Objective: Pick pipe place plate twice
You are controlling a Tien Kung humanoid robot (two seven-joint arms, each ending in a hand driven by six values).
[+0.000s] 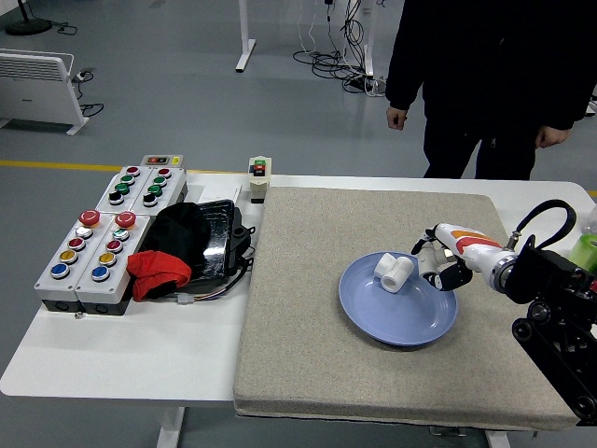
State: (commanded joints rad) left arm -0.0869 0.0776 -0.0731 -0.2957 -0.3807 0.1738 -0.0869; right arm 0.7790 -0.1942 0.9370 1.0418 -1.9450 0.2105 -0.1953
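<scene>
While a person (494, 65) in dark clothing stood at the far side of the bench (131, 350), the robot's right hand (442, 266) reached in from the 3 o'clock side and hovered over the right rim of the blue plate (396, 317). Its fingers (455, 277) were loosely curled and a little apart, gripping a white pipe fitting. Another white pipe (395, 271) fitting lay on the plate's upper part, at about 12 o'clock from the plate's centre and just left of the hand; whether the fingertips touched it could not be told. The plate rested on a grey mat (308, 373) covering the right half of the bench.

At 9 o'clock from the plate, off the mat, a black bundle (201, 238) sat with a red cloth (159, 271) against its lower left edge. Further out toward 9 o'clock stood grey button boxes (107, 233) studded with red, green, yellow and blue buttons. A small switch box (259, 177) stood at the mat's far left corner, at about 11 o'clock from the plate. The person's hands (397, 119) hung at the sides, clear of the bench. A green object (586, 250) showed at the frame's right edge, beyond the black arm.
</scene>
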